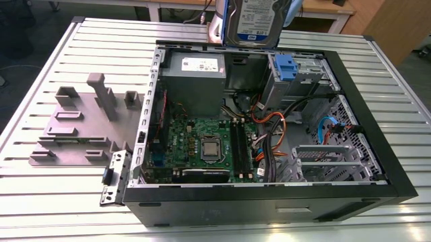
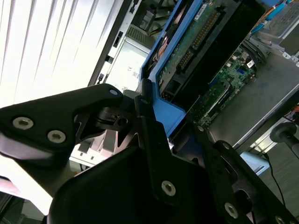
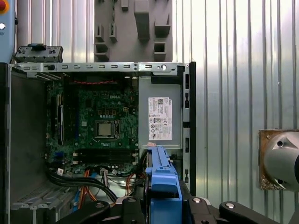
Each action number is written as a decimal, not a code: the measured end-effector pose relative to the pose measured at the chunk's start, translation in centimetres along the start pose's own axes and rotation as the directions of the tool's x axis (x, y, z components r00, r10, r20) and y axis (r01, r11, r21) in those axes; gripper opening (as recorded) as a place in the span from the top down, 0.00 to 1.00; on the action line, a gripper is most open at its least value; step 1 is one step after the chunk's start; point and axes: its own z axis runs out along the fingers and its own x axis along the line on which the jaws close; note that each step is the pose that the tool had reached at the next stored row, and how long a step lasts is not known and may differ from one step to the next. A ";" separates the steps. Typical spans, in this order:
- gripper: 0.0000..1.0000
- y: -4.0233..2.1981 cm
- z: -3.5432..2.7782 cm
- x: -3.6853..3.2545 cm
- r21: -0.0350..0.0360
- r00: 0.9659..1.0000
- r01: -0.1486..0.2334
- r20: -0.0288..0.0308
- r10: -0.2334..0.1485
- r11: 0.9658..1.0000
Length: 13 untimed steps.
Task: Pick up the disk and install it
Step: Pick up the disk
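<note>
Above the far wall of the open computer case (image 1: pixel 269 199), holding the disk (image 1: pixel 251 22) upright in mid-air, its blue-and-white label turned toward the exterior view. Clenching the gripper (image 2: pixel 170 123) firmly on the end of the disk's blue carrier, with black fingers (image 3: pixel 133 212) pressing from either side in both wrist views. Probably gripping the plastic frame rather than the drive itself in order to spare the bare circuit board facing the second wrist view. Carrying the disk clear of everything inside the case and touching nothing there, likely to avoid snagging the orange cables (image 1: pixel 269 121). Not yet seating it in any bay. Looking straight down into the case in the first wrist view, showing the motherboard (image 1: pixel 195 133) and, against the case's far wall, the grey power supply (image 1: pixel 178 75) with its white sticker. Showing in the exterior view, a small blue latch piece (image 1: pixel 285 68) just inside the far wall, directly beneath the hanging disk. Resting outside the case on the slatted table (image 1: pixel 54 201), a grey fixture plate (image 1: pixel 74 128), well apart from the disk.
</note>
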 end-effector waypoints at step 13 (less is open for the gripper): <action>0.64 -0.03 0.02 1.29 0.000 1.000 0.000 0.000 0.000 1.000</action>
